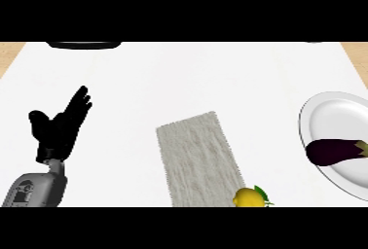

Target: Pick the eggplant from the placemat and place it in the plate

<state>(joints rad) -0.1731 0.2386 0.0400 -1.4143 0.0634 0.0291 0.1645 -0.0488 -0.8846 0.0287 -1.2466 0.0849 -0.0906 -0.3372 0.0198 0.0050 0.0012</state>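
1. You have the eggplant [336, 151] lying on its side in the plate [323, 114], on the plate's left part, its green stem end pointing toward the view's right edge; it is dark purple, and no hand touches it.
2. The plate sits at the right edge of the white counter [179, 78], and part of it runs out of view there.
3. To the plate's left you see the grey placemat [197, 155], a long strip set slightly askew near the middle of the counter; it is well apart from the plate.
4. A lemon [248, 197] with green leaves rests on the placemat's near right corner, at the lower edge of the view.
5. Your left hand [57, 129] shows at the left, released, fingers straight and pointing up, holding nothing; it is well apart from the placemat.
6. Your right hand does not show anywhere.
7. A dark object [84, 44] lies at the counter's far edge, upper left; you cannot tell what it is.
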